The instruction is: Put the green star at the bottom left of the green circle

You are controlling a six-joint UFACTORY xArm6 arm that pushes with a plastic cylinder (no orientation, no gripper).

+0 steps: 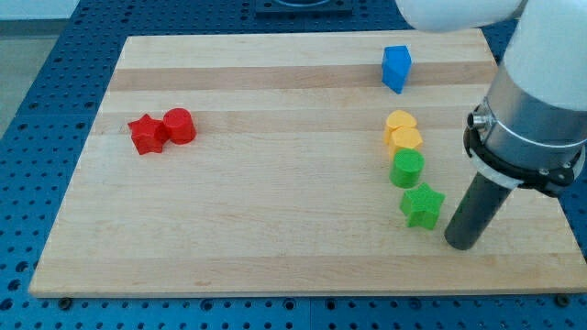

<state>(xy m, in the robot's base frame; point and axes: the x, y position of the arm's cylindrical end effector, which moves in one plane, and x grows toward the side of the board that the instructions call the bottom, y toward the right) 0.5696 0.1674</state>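
Wooden desk (275,247) on blue perforated base. My tip (461,244) rests on the desk, just right of the green star (422,206), small gap visible. Green circle (407,169) directly above the star, near-touching. Two yellow blocks (402,130) stacked above that. Blue block (395,69) near top. Red star (146,135) touching red cylinder (180,126), far left.

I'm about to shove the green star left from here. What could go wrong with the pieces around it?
My tip sits just right of the green star, which nearly touches the green circle above it. A push angled upward could knock the circle into the yellow blocks. An off-centre push may spin the star off course. The tip is also close to the board's bottom edge.
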